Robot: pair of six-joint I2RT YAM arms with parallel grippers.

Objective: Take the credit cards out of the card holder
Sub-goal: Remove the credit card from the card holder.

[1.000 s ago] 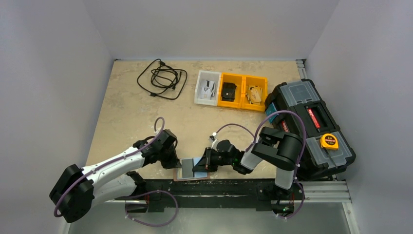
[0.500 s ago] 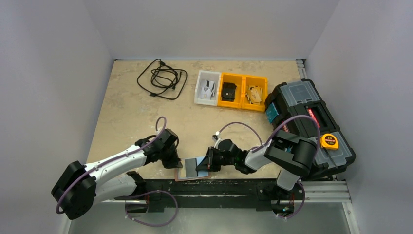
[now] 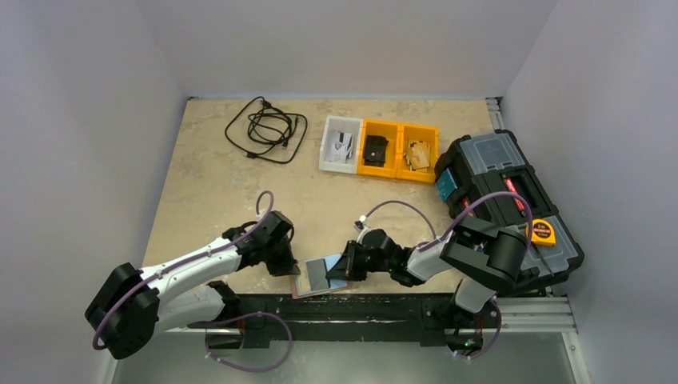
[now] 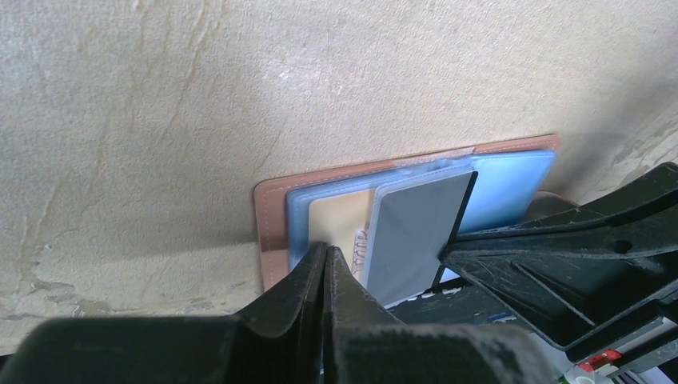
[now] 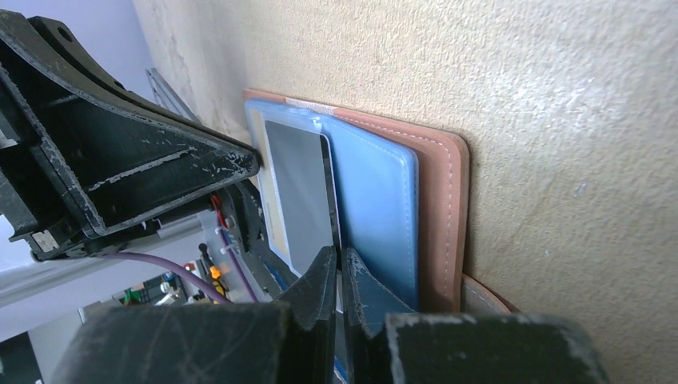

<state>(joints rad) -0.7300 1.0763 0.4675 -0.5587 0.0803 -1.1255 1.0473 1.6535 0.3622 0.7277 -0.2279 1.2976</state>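
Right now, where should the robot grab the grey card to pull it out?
By its free edge, coming from the right arm's side. The grey card is thin and flat, and that end pokes out of the brown holder, where the right gripper pinches it.

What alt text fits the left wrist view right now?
The grey card sticks out askew from the open reddish-brown card holder on the beige table, its edge pinched by the right gripper. The left gripper, shut, sits at the holder's near side.
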